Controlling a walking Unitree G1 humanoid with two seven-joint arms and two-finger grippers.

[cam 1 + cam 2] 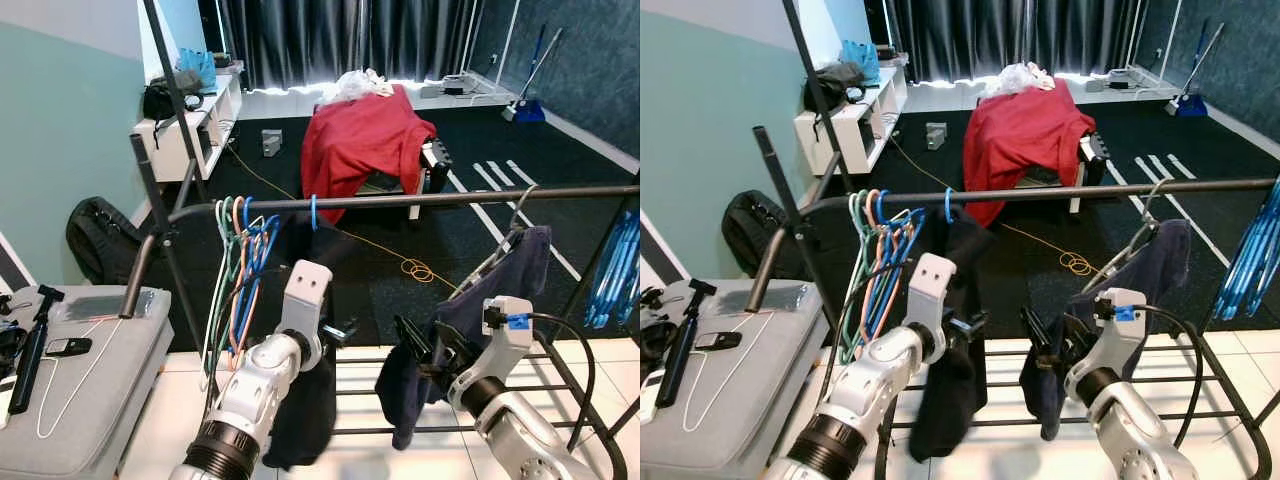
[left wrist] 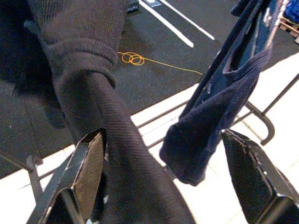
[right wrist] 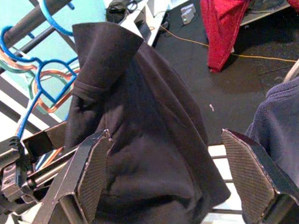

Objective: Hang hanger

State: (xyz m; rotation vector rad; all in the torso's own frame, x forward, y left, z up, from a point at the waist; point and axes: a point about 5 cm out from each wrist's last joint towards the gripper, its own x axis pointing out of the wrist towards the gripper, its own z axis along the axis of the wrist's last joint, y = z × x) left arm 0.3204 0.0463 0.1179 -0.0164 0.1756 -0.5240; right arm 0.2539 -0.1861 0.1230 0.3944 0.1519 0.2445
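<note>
End effectors are hovering open: left end effector beside a dark garment, right end effector by a navy garment whose hanger is hooking the rail. Colored hangers are crowding leftward; a red cloth is draped over furniture beyond on black carpet.

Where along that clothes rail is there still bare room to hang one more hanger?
The rail is bare between the blue hook of the black garment and the navy garment's hanger. It is crowded at the robot's left end, where the coloured empty hangers bunch together. Both tools, left and right, hang open below the rail.
</note>
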